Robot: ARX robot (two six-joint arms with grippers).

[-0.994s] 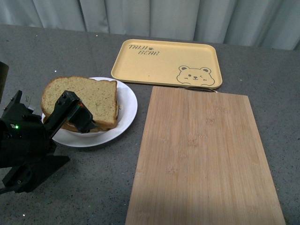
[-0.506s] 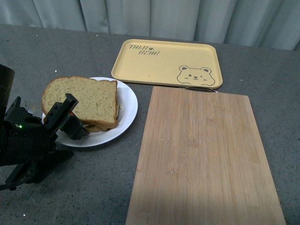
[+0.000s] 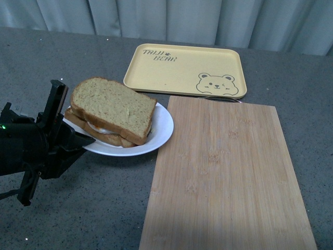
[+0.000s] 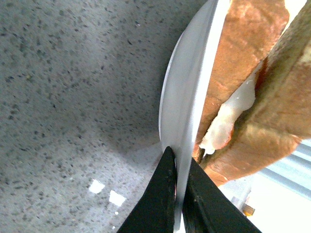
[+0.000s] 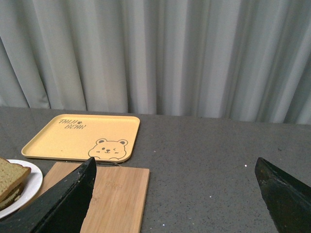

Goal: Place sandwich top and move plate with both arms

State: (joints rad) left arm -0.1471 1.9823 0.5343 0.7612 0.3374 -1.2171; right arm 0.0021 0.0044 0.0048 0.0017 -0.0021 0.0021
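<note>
Left fingers (image 4: 156, 206) clamp plate (image 4: 187, 102) rim | sandwich top (image 3: 112, 107) stacked just beside

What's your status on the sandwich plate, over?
Left gripper shut on rim of round glossy white plate; right gripper open, empty. Plain brown-crusted bread slice atop lower slice. Rectangular bamboo board beside plate.

The front view looks forward and down over the table (image 3: 104, 219), with the plate (image 3: 158, 130) near left and the yellow tray (image 3: 184, 70) far. The left wrist view sits right against the plate's rim, seeing it edge-on. The right wrist view looks level toward the curtain (image 5: 170, 58) from the right, sharing tray, board (image 3: 223, 172) and plate with the front view.
</note>
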